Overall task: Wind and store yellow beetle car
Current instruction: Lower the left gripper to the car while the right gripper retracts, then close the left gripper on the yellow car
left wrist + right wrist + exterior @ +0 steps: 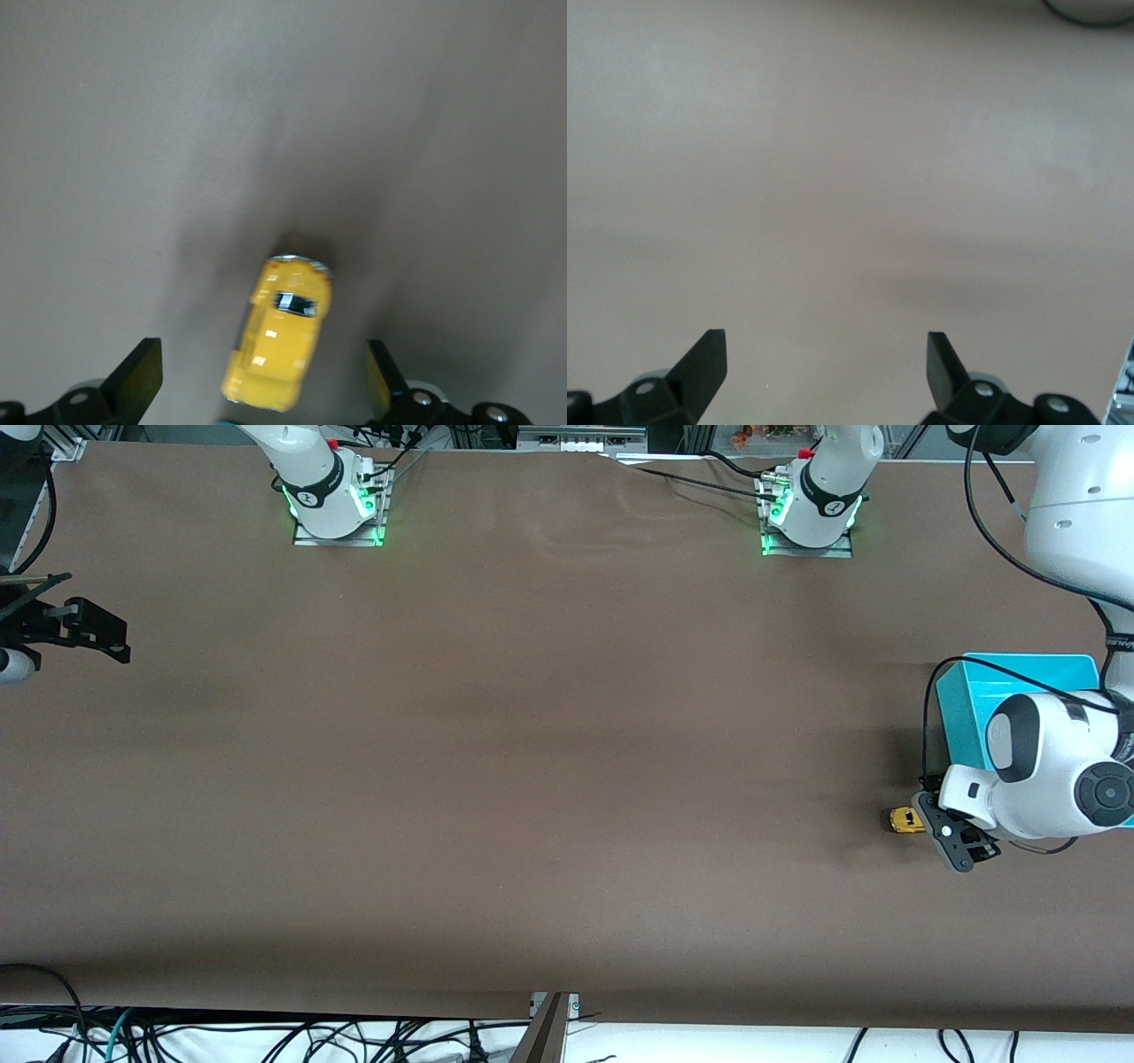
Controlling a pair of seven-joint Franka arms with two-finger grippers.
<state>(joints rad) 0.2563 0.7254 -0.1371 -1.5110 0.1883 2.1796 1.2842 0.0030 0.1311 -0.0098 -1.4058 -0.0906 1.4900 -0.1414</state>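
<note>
The yellow beetle car (904, 820) stands on the brown table near the left arm's end. In the left wrist view the car (280, 343) sits on the table between the two black fingers, touching neither. My left gripper (935, 825) is open, low over the car, also seen in its own wrist view (263, 376). My right gripper (97, 627) moves open and empty over bare table at the right arm's end; its wrist view (827, 367) shows mostly table.
A teal open bin (992, 695) stands at the left arm's end, farther from the front camera than the car and partly covered by the left arm. The table's front edge runs along the bottom, with cables below it.
</note>
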